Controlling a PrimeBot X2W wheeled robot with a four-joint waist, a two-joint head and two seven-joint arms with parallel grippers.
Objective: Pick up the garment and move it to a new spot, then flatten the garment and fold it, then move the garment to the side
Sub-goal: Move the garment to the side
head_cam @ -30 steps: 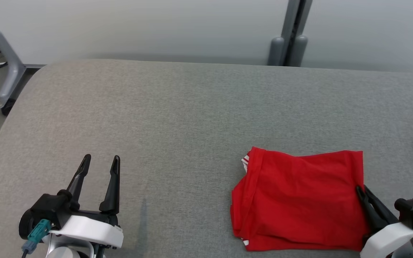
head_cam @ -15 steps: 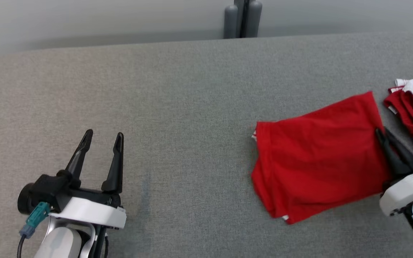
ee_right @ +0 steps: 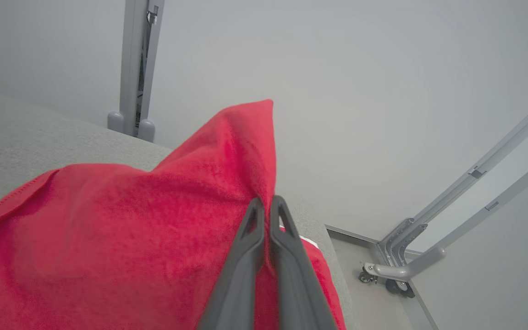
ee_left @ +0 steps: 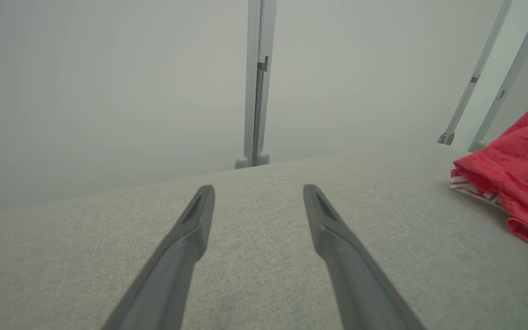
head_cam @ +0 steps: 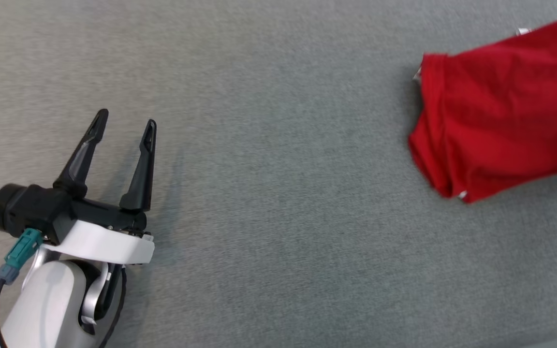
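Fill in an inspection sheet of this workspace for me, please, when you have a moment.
Surface: grey fabric tabletop.
Job's things: folded red garment at the right, white trim showing.
Clutter: another red-and-white garment, partly behind the held one.
Grippers: left pincer open and empty above the table; right pincer shut on the garment's edge.
Cables: teal-plugged cable at the left wrist.
Surroundings: pale wall, grey posts, wheeled frame.

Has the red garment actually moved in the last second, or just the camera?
Yes, to the robot's right: the red garment began in front of the grey post, then passed right of it, dragged by the shut right gripper.
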